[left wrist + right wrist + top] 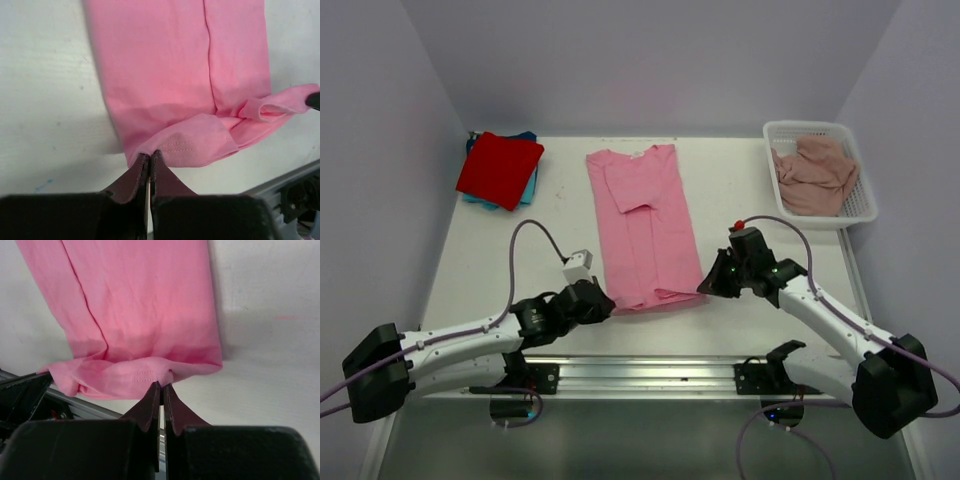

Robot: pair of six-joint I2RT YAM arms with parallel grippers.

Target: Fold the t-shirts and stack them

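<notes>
Left pincer (150, 154), right pincer (162, 386) seemingly pinch pink t-shirt (640, 220).

Top cam: high behind, looking down on bench (740, 180). Wrist cams: close, low, both share pink t-shirt (640, 225) hem.

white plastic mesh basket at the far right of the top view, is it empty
No, the white plastic mesh basket holds a crumpled dusty-pink cloth t-shirt.
</notes>
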